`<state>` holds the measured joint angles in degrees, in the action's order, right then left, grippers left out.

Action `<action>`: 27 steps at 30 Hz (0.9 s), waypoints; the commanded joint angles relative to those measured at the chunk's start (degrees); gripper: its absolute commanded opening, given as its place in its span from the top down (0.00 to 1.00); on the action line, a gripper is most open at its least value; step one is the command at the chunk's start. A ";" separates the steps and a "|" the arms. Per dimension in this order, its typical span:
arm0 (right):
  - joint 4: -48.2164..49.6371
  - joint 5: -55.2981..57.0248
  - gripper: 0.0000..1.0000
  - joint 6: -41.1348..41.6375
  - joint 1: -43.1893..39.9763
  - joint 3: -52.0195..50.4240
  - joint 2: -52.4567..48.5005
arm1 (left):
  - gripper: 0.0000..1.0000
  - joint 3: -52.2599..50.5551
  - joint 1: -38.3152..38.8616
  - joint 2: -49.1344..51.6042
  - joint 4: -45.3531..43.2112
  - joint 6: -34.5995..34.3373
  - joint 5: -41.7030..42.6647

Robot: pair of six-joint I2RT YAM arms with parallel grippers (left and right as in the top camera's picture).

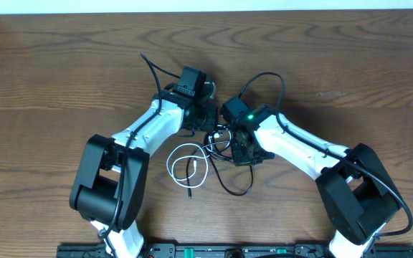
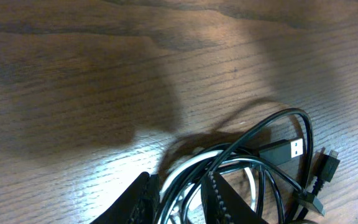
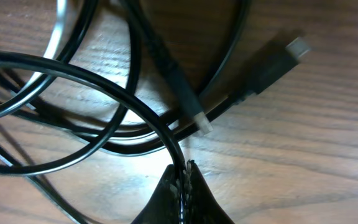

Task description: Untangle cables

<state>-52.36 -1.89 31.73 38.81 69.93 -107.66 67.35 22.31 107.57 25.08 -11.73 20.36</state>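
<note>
On the table (image 1: pixel 350 64), the left gripper (image 2: pixel 178 182) sits spread around the white cord (image 2: pixel 191 163) and the black cord (image 2: pixel 289 111). The right gripper (image 3: pixel 183 169) pinches the black cord.

White left arm (image 1: pixel 145 129) and right arm (image 1: pixel 296 147) have black joints; the right bears a green light (image 1: pixel 250 116).

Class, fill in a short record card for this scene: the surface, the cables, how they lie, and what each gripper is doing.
surface: wooden table
cables: black cable and white cable
layout: looped over each other between the two arms
left gripper: open, cable strands passing between its fingers
right gripper: shut on the black cable
task status: cables not yet separated
</note>
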 commanded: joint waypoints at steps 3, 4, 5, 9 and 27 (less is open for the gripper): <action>0.55 -3.02 0.99 2.54 -0.15 -1.75 -0.31 | 0.71 -0.17 0.94 1.25 0.11 0.74 -2.47; 0.57 -3.02 0.99 2.54 -0.15 -2.08 -0.31 | 0.71 -0.17 0.94 1.73 0.20 0.74 -2.69; 0.66 -3.02 0.99 2.54 -0.15 -2.34 -0.31 | 0.71 -0.17 0.94 2.34 0.37 0.74 -3.13; 1.77 -3.26 0.99 2.58 -0.15 -3.48 -0.31 | 0.71 -0.17 0.92 4.37 0.79 0.74 -3.37; 17.90 -3.23 0.99 4.68 -2.32 -8.90 -0.31 | 0.93 0.61 -9.90 1.73 3.45 -5.07 -2.82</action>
<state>-35.55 -7.07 35.62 37.39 62.63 -106.74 67.44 15.51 110.56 27.55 -15.25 15.35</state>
